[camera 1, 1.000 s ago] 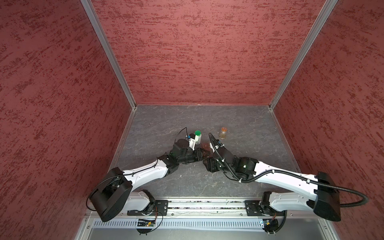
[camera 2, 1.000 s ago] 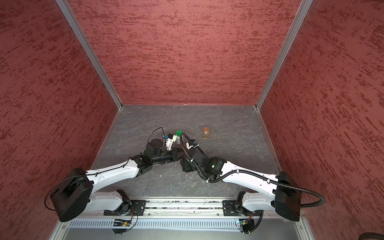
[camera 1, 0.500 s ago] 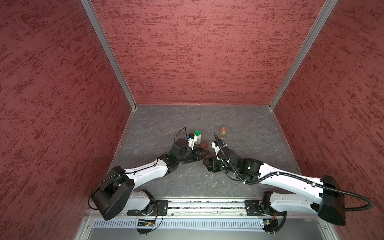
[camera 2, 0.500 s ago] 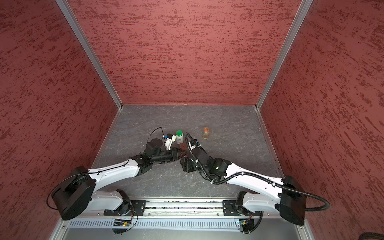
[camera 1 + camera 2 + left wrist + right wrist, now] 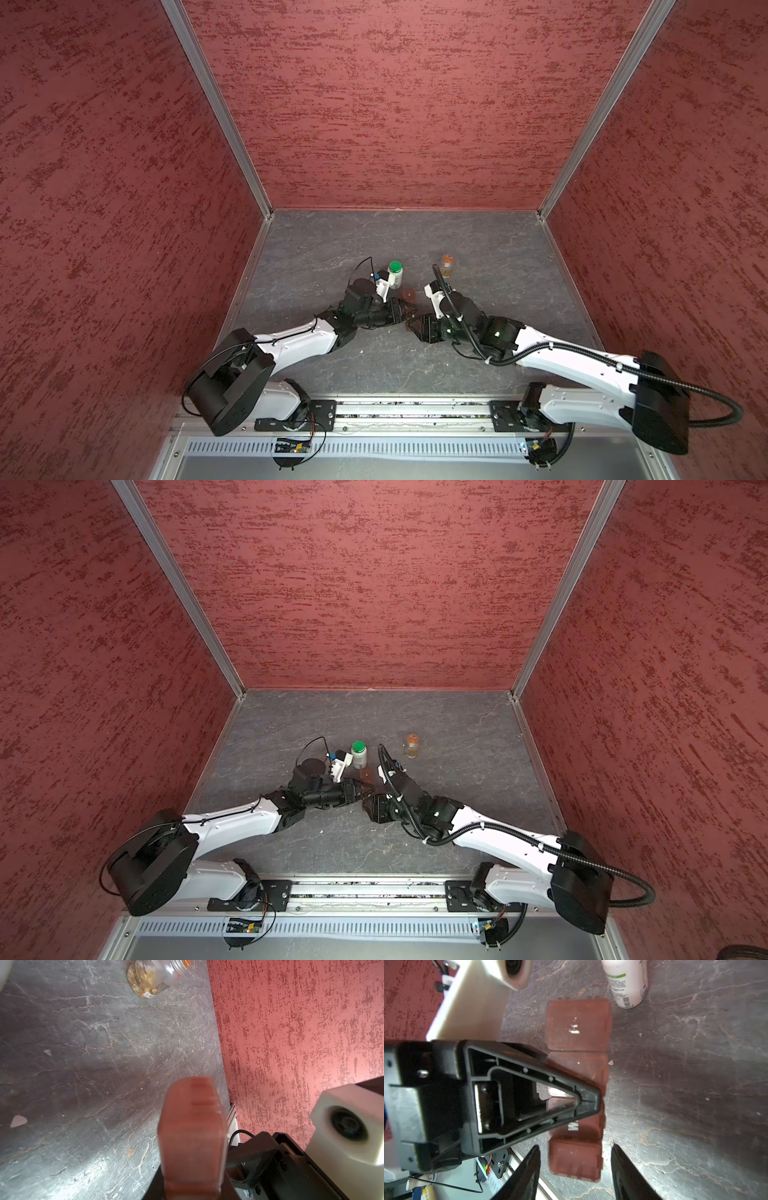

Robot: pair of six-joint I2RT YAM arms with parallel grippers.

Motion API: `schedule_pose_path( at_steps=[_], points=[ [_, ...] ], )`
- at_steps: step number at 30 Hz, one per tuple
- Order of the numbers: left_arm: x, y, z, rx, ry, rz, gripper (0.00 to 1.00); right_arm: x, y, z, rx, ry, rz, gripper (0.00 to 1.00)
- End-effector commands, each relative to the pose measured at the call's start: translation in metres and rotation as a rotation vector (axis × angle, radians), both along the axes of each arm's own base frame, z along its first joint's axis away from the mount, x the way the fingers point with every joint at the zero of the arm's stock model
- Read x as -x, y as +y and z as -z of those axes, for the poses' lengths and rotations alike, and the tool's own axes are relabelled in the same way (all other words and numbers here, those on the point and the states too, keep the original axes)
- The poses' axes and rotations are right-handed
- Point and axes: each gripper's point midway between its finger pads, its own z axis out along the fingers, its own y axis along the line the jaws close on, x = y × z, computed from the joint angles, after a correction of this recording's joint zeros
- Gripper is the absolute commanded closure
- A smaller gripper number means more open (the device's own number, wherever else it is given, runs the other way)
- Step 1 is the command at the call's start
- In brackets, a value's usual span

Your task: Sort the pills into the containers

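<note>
A: Position of the task item?
B: A translucent red-brown plastic pill organiser (image 5: 578, 1022), mid dark grey stone-look tabletop (image 5: 374, 241), between both arms. Lifted, not resting.
A: Claws?
B: The left gripper (image 5: 409, 311) pinches the strip mid-length, one black finger (image 5: 591, 1105) across a compartment. The right gripper (image 5: 575, 1147) is spread, straddling the end compartment, gaps both sides.
A: Bottles?
B: One white plastic bottle (image 5: 395, 272), green cap, upright just beyond the strip. One clear bottle (image 5: 446, 266), orange top, yellow capsules (image 5: 143, 976) inside, farther right, apart.
</note>
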Motion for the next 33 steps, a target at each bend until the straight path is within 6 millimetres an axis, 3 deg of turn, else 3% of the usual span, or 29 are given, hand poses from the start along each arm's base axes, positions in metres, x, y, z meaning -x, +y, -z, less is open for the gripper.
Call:
schedule_pose_path(
  at_steps=[1,21,33],
  points=[
    [0.001,-0.002,-0.004,0.028,-0.015,0.016,1.0,0.0,0.008,-0.006,-0.041,-0.01,-0.032,0.51],
    [-0.008,0.003,0.004,-0.015,-0.023,-0.023,1.0,-0.007,0.0,0.012,0.154,0.036,0.025,0.7],
    [-0.013,0.009,0.009,-0.022,-0.02,-0.04,1.0,0.006,0.025,-0.027,0.007,0.021,-0.078,0.67]
  ],
)
